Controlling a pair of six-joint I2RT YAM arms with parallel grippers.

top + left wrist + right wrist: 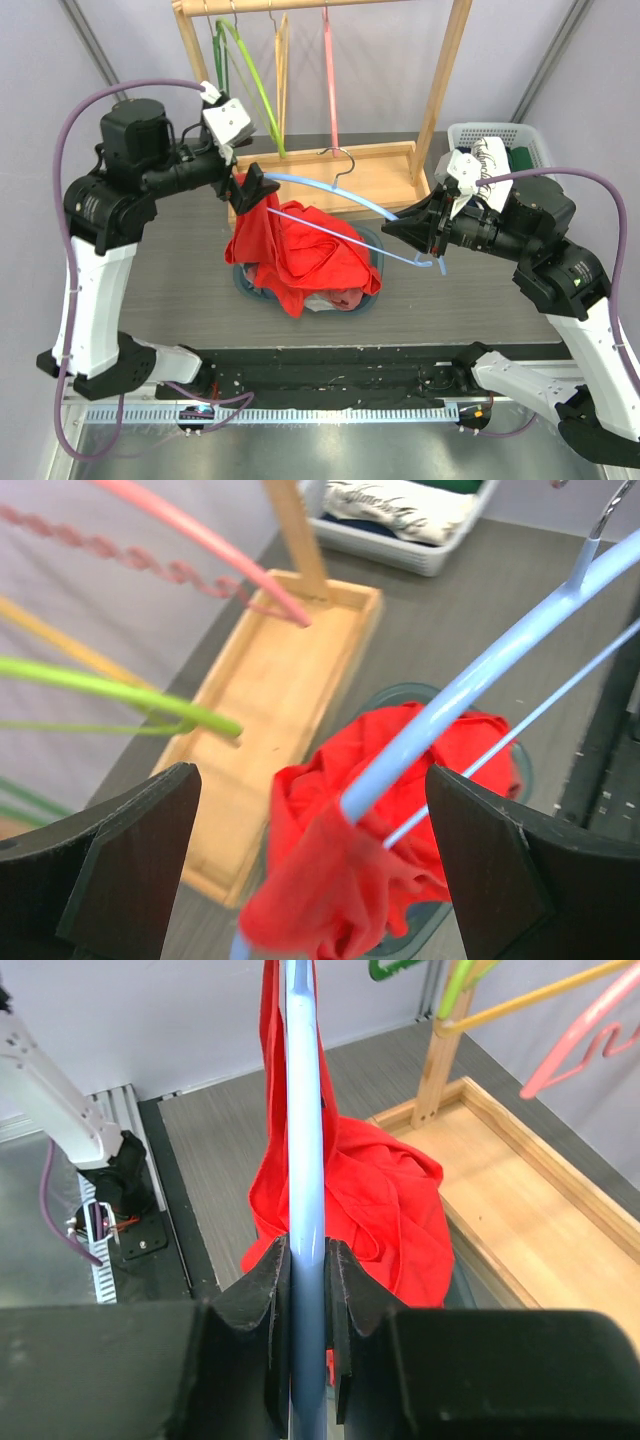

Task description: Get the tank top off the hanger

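Note:
A red tank top [300, 250] hangs by one strap from the left end of a light blue hanger [330, 187]; the rest of it is piled on a teal dish [378, 262]. My left gripper [257, 192] is open at that left end, its jaws wide on either side of the hanger arm [470, 685] and the bunched red cloth [330, 880], touching neither. My right gripper [392, 222] is shut on the hanger's right end and holds it tilted above the table. In the right wrist view the fingers [262, 1290] clamp the blue bar [305, 1160], with the tank top [390, 1190] beyond.
A wooden rack [445, 70] at the back holds green [255, 80], yellow and pink [328, 80] hangers above its wooden tray base [380, 165]. A white basket [500, 145] of folded clothes stands at the back right. The black mounting rail runs along the near edge.

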